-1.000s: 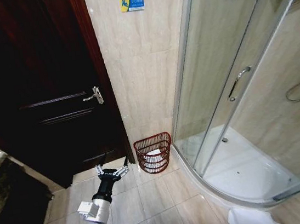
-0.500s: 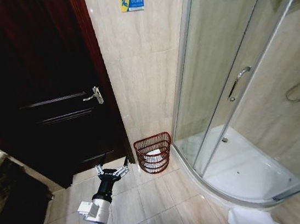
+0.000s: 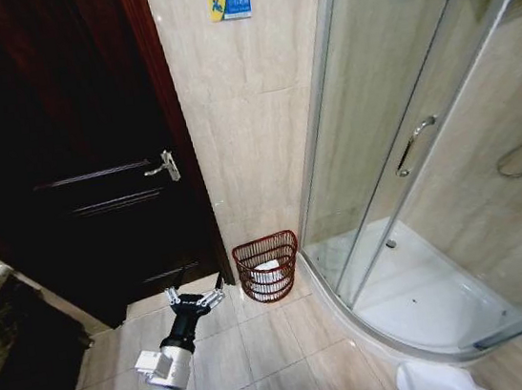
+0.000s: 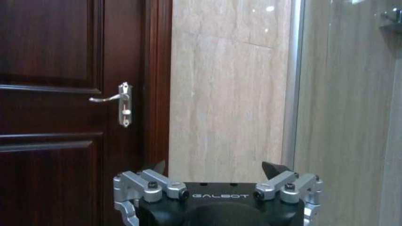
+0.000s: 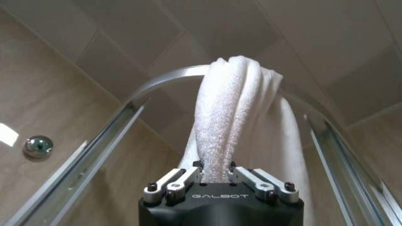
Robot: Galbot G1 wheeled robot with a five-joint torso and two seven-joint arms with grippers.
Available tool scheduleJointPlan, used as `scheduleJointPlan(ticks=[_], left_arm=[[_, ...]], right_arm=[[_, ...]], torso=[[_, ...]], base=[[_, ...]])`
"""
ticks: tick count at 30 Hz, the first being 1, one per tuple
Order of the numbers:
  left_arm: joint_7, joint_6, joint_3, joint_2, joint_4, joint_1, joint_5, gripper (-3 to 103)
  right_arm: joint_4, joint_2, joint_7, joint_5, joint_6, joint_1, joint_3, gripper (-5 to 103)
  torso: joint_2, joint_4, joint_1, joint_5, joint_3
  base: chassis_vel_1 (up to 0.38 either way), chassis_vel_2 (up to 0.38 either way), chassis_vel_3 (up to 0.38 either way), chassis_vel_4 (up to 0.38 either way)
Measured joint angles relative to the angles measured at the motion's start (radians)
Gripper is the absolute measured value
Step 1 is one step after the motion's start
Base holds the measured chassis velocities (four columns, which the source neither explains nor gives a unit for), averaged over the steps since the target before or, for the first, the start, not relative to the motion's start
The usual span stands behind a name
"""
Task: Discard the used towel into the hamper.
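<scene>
Already the right claw [image 5: 212, 175] is clamped on a bunched white towel [image 5: 227, 122], which drapes away from it toward the curved shower rail [image 5: 94, 155]. From the head view the towel's white edge shows at about five o'clock, low by the shower tray. Meanwhile the left claw [image 3: 196, 300] hangs spread and empty near the door [image 3: 63, 154]. So it's the carry step, I'd say: the hamper [image 3: 266, 265] stands at six o'clock against the wall, well apart, so the right arm must swing across over its rim.
</scene>
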Motion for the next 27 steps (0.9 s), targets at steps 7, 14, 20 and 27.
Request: scheduleJointPlan(ticks=[7, 14, 20, 27], left_arm=[[0.0, 0.0, 0.0, 0.0, 0.0, 0.0, 0.0, 100], [0.0, 0.0, 0.0, 0.0, 0.0, 0.0, 0.0, 100], [0.0, 0.0, 0.0, 0.0, 0.0, 0.0, 0.0, 100], [0.0, 0.0, 0.0, 0.0, 0.0, 0.0, 0.0, 100]], right_arm=[[0.086, 0.112, 0.018, 0.003, 0.052, -0.046, -0.007, 12], [0.179, 0.252, 0.027, -0.044, 0.116, -0.112, -0.037, 12], [0.24, 0.389, 0.01, -0.091, 0.16, -0.168, -0.068, 12], [0.305, 0.559, -0.007, -0.166, 0.237, -0.217, -0.142, 12]], torso=[[0.0, 0.0, 0.0, 0.0002, 0.0], [0.0, 0.0001, 0.0, -0.0004, 0.0], [0.0, -0.0001, 0.0, 0.0, 0.0], [0.0, -0.0002, 0.0, 0.0002, 0.0]], base=[[0.0, 0.0, 0.0, 0.0], [0.0, 0.0, 0.0, 0.0], [0.0, 0.0, 0.0, 0.0], [0.0, 0.0, 0.0, 0.0]])
